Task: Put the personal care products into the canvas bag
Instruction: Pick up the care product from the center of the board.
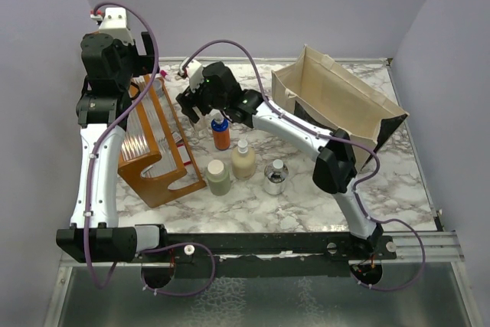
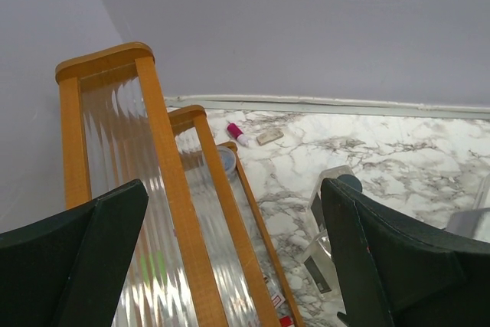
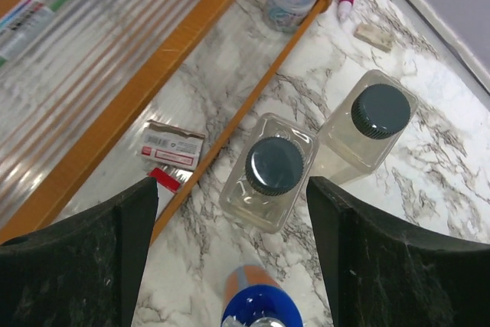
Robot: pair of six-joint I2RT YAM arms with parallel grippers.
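Now right hand (image 3: pixel 230 197) gapes empty over centre clear bottle (image 3: pixel 269 178); closing off-centre could topple its neighbour (image 3: pixel 370 128), upper right.

The left arm (image 1: pixel 98 166) and right arm (image 1: pixel 291 124) share one build: white shells on the long links and blocky black housings at the joints. A purple cable (image 1: pixel 227 42) runs along each arm and curls under its base. Both bases sit on a black rail (image 1: pixel 260 244). The right wrist carries a small green light (image 1: pixel 200 80). The left end effector (image 2: pixel 233 189) and right end effector (image 3: pixel 231 185) have broad, matte black wedge fingers (image 3: pixel 84 250).
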